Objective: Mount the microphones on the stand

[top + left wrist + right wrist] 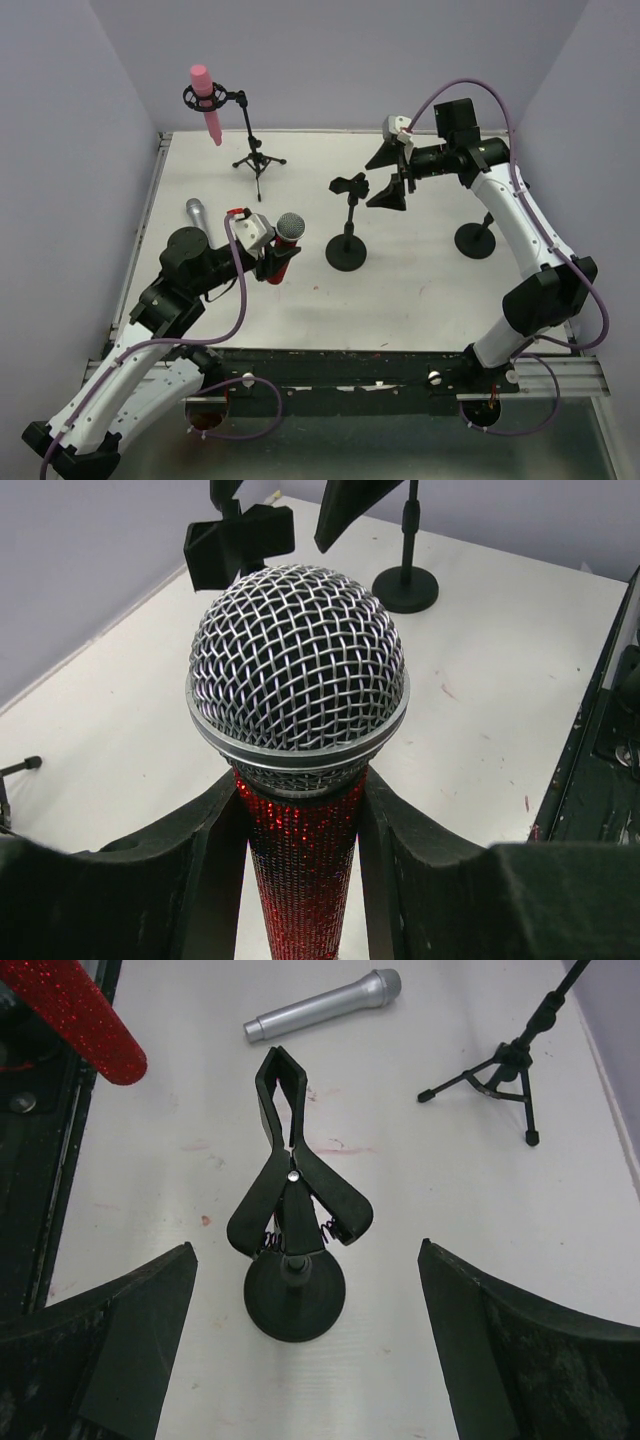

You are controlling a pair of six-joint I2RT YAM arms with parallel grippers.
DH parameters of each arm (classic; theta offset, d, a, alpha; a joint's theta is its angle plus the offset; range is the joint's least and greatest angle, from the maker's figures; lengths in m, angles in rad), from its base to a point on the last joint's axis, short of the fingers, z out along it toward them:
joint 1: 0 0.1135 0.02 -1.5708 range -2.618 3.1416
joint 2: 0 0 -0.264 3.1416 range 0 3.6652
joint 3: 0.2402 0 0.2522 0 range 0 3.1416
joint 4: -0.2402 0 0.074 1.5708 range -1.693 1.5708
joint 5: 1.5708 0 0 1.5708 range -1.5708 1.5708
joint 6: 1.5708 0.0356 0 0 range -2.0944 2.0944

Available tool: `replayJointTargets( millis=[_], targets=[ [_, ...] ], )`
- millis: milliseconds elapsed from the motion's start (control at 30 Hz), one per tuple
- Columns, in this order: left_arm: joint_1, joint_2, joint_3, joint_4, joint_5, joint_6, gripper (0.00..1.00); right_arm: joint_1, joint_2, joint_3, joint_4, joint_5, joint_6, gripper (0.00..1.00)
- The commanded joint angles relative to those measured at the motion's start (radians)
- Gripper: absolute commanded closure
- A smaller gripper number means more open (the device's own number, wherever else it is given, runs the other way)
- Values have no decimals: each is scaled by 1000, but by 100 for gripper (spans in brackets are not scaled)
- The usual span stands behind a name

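My left gripper (275, 262) is shut on the red microphone (285, 245) just below its silver mesh head (298, 665) and holds it above the table, left of the round-base clip stand (348, 215). The fingers (215, 860) press both sides of the red body. My right gripper (390, 175) is open and empty, just short of that stand's spring clip (290, 1175), pointing at it from the right. The pink microphone (207, 100) sits in the tripod stand's holder (258, 160) at the back left. The silver-grey microphone (197, 213) lies on the table; it also shows in the right wrist view (325, 1005).
A second round-base stand (475, 240) stands at the right, under my right arm. The tripod's legs (505, 1065) spread at the back. Purple walls close the table on three sides. A black rail (350, 360) runs along the near edge.
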Motion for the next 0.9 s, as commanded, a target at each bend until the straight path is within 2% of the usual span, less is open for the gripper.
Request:
replayJointTargets(
  millis=[0,300,633,733,833,867],
  targets=[
    [8,-18,-5,61,-6,22,100,21,29,33,32,-59,69,0],
    [9,-22,-12,68,0,20,100,37,72,76,1,-74,49,1],
    [11,-19,-13,71,7,16,100,41,89,96,-74,-97,-31,14],
    [11,-22,-13,74,6,13,100,41,98,106,-91,-105,-41,26],
    [11,-24,-15,77,6,11,100,41,97,106,-89,-112,-41,48],
    [12,-24,-15,78,4,10,100,41,97,106,-91,-112,-44,59]
  ],
)
